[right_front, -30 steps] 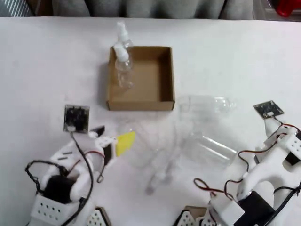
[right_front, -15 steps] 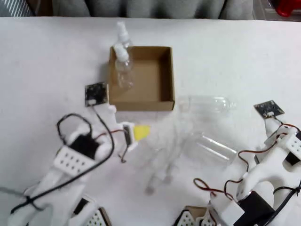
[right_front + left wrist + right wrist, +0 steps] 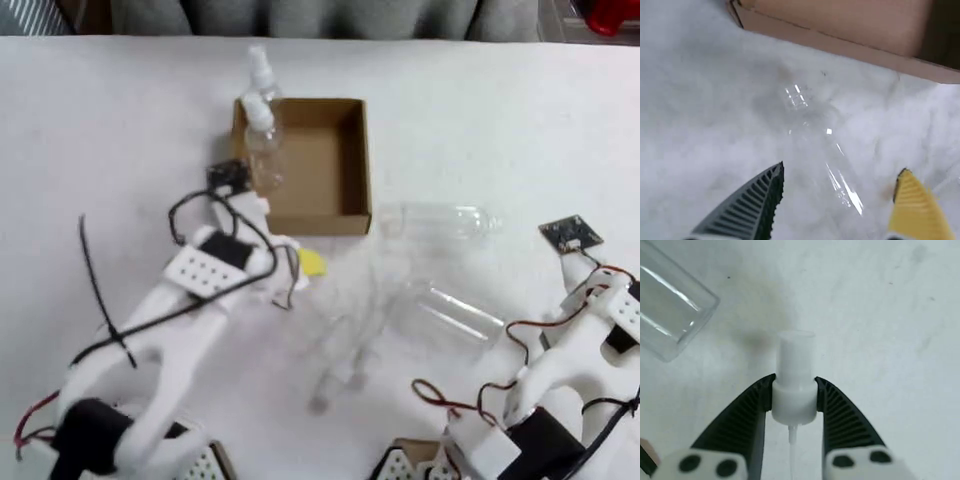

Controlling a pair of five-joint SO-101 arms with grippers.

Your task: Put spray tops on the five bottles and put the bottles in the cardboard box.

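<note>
Right wrist view — right gripper (image 3: pixel 794 386) clamps a spray top (image 3: pixel 794 365); left gripper (image 3: pixel 841 171) spread apart.

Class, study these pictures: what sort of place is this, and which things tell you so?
Probably a robotics test bench, not a factory: a white table with the left arm and right arm, wiring bare, a cardboard box and a clear bottle lying loose.

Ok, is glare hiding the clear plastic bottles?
High view: two lying clear plastic bottles nearly vanish against the white table. Left wrist view: bright glints trace one clear bottle by the open left gripper. Right wrist view: the gripped white spray top casts a soft shadow.
</note>
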